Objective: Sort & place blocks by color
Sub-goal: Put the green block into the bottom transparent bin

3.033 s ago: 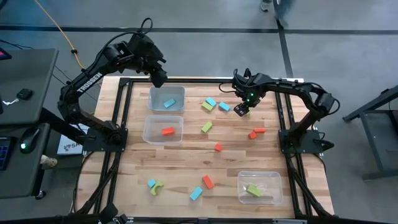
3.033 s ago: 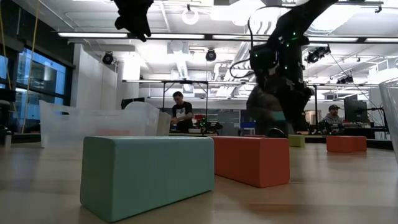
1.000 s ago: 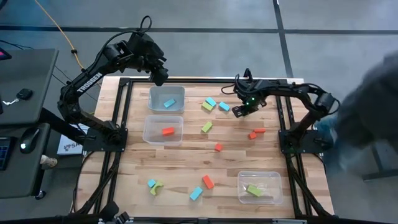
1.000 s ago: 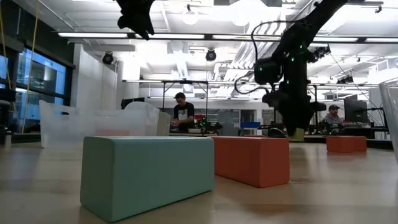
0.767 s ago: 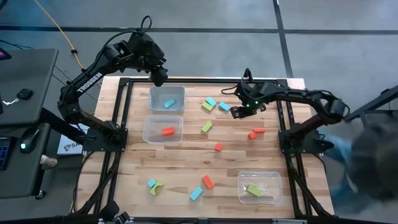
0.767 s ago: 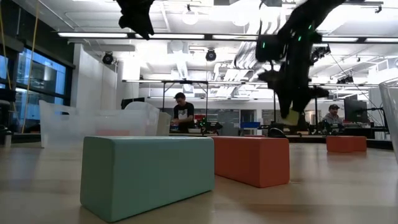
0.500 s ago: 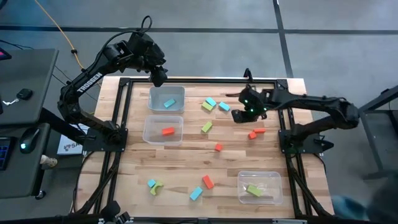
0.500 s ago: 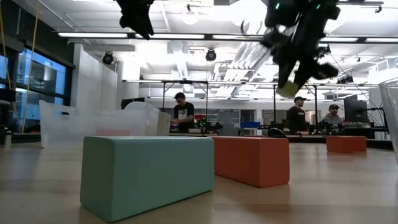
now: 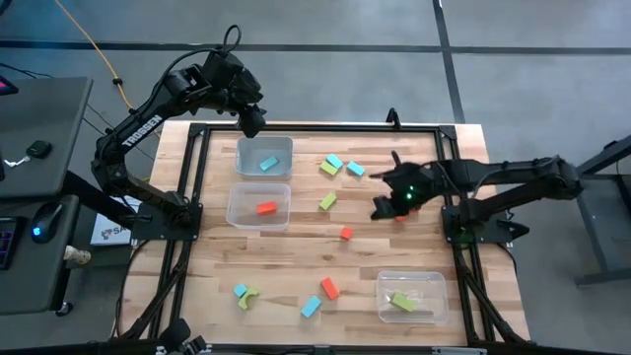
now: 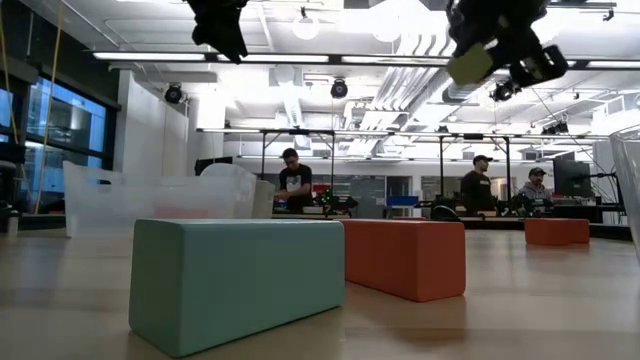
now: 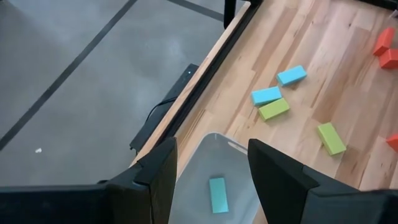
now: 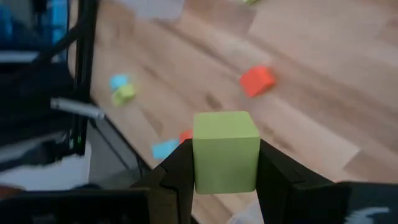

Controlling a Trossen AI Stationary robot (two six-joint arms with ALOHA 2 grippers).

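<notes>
My right gripper (image 9: 381,208) hangs over the table's right middle, shut on a yellow-green block (image 12: 225,149), which also shows high up in the low view (image 10: 470,62). My left gripper (image 11: 211,168) stands open with nothing between its fingers, above the far-left clear bin (image 9: 284,148), where a cyan block (image 9: 268,164) lies. More blocks lie flat on the wood: cyan (image 9: 333,162), green (image 9: 327,201), red (image 9: 346,233), and a group near the front edge (image 9: 329,288). My right gripper pinches the yellow-green block by two opposite side faces (image 12: 198,163) between its two fingers (image 12: 177,177). The fingers slant down from the table's right side. The block is lifted well clear of the table, its end face toward the wrist camera.
A second clear bin (image 9: 237,197) holds a red block (image 9: 265,208). A third bin (image 9: 434,286) at the near right holds a green block (image 9: 402,302). A red block (image 9: 399,216) lies just under my right gripper. People stand in the room beyond (image 10: 293,180).
My right gripper has risen and swung from the far side, beside the cyan blocks, toward the table's near edge, turning as it went. It has closed on the yellow-green block, which has gone from just above the table to high above it.
</notes>
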